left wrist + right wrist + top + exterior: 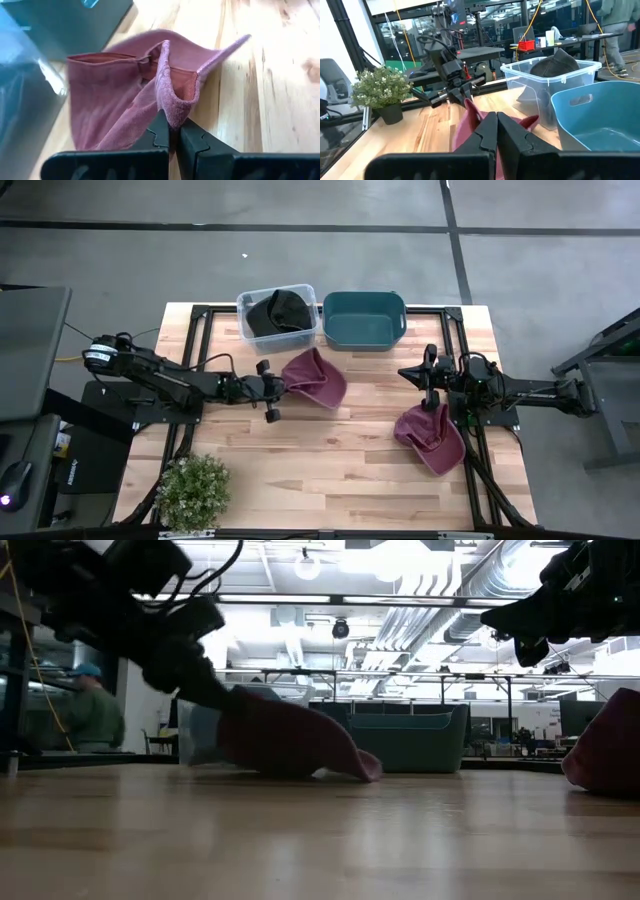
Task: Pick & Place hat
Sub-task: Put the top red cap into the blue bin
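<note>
Labels weren't readable anywhere. Left gripper (174, 134) was clamped on the maroon suede hat (315, 377), just before the clear plastic bin (277, 315) and teal tub (364, 318); right gripper (432, 367) hung closed, holding nothing.

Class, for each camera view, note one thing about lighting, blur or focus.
High view: even light, soft shadows. Low view: bright ceiling lights behind, left gripper a dark silhouette, near tabletop blurred. Left wrist view: clear bin out of focus. Right wrist view: fingers soft.

bare wood (330, 465) open at centre; clear bin (277, 315), teal bin (364, 318) blocking far edge; plant (193, 490) at near-left corner
</note>
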Action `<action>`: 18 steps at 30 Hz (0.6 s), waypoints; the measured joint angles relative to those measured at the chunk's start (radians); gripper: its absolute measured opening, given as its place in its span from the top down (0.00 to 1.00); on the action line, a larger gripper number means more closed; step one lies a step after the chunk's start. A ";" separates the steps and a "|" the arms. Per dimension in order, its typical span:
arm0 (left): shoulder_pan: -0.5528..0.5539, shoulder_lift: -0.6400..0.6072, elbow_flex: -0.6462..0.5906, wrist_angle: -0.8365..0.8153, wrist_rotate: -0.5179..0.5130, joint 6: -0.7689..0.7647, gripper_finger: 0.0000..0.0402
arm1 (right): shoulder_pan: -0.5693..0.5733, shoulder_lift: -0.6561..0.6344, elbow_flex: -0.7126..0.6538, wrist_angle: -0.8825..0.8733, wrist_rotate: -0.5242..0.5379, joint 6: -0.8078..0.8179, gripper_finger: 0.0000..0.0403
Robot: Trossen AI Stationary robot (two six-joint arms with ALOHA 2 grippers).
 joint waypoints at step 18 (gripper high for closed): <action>-0.041 -0.001 0.263 -0.314 -0.112 0.129 1.00 | 0.000 0.065 0.000 0.035 0.088 0.035 0.87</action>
